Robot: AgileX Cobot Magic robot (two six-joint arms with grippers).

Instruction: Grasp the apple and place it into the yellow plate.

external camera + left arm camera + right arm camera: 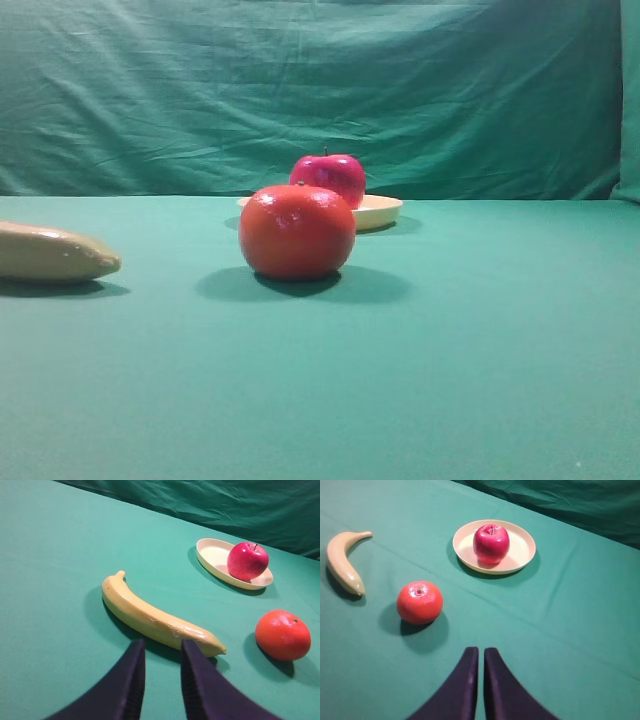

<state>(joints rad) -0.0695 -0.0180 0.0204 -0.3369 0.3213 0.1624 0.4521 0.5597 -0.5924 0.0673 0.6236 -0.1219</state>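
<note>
Apple (491, 543): sits in the yellow plate (524, 550); we leave it alone.
Right gripper (479, 655): jaws together, empty.
Left gripper (162, 652): jaws look slightly apart, we think.

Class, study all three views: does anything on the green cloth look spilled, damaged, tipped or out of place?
Nothing stands out. The apple sits upright in the yellow plate, stem up. The red tomato and the banana lie intact on the cloth, each apart from the others. Nothing looks spilled or broken.
</note>
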